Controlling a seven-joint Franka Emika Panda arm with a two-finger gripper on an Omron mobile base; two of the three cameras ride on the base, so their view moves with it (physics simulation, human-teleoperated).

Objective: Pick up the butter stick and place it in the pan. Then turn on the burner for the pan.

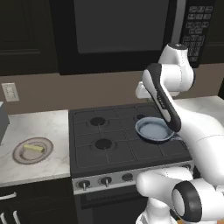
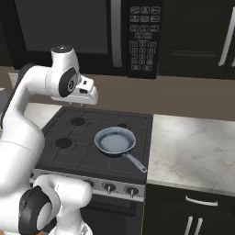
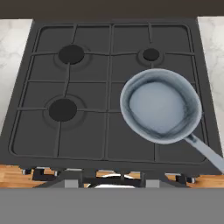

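At lower left of the left base view, the butter stick (image 1: 33, 148) lies on a plate (image 1: 19, 156) on the worktop (image 1: 39, 124); the pan (image 1: 154, 130) sits right of centre on the stove (image 1: 92, 144). Whether the hand (image 2: 87, 93) is open, I cannot tell.

We see the butter stick (image 1: 33, 148), a small pale-yellow bar, lying flat on a round beige plate (image 1: 19, 156) on the counter left of the stove (image 1: 87, 131). The pan (image 1: 154, 130), a shallow skillet with a blue-grey inside and light rim, sits upright on the front right burner, apparently empty, its thin silver handle (image 2: 134, 163) pointing toward the stove's front right corner.
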